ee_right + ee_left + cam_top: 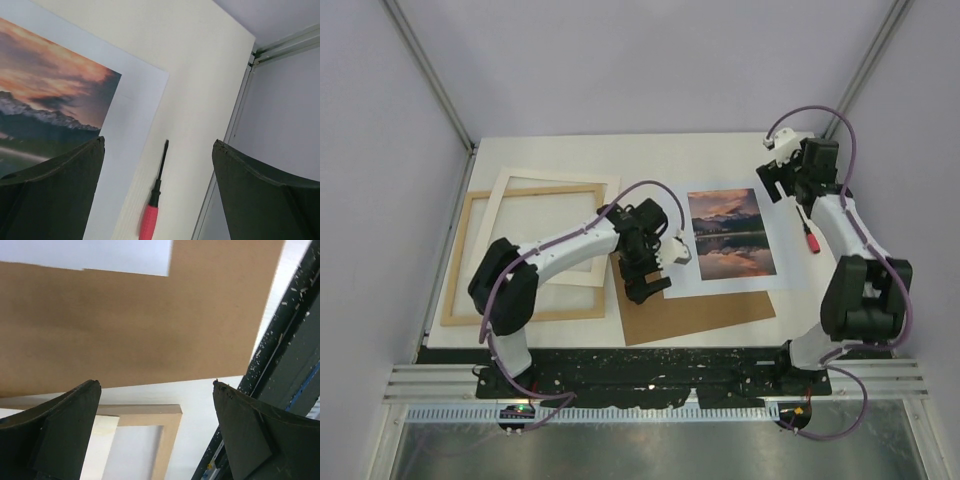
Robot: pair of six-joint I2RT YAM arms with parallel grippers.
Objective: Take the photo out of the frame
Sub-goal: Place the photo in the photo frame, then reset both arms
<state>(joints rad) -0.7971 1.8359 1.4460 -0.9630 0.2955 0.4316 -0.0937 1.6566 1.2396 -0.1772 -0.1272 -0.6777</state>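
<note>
The photo [730, 235], a white sheet with an orange sunset and mountain lake, lies flat on the table right of centre, outside the frame. It also shows in the right wrist view [50, 110]. The light-wood frame [470, 262] lies at the left; its corner shows in the left wrist view [170, 425]. My left gripper [645, 285] is open and empty above the left edge of the brown backing board [705, 315], between frame and photo. My right gripper [780, 185] is open and empty above the photo's far right corner.
A cream mat border [555, 185] lies askew over the frame. A red-handled screwdriver [810, 235] lies right of the photo, also in the right wrist view [152, 205]. The brown board [130, 320] sticks out under the photo's near edge. A black rail [650, 362] runs along the table's front.
</note>
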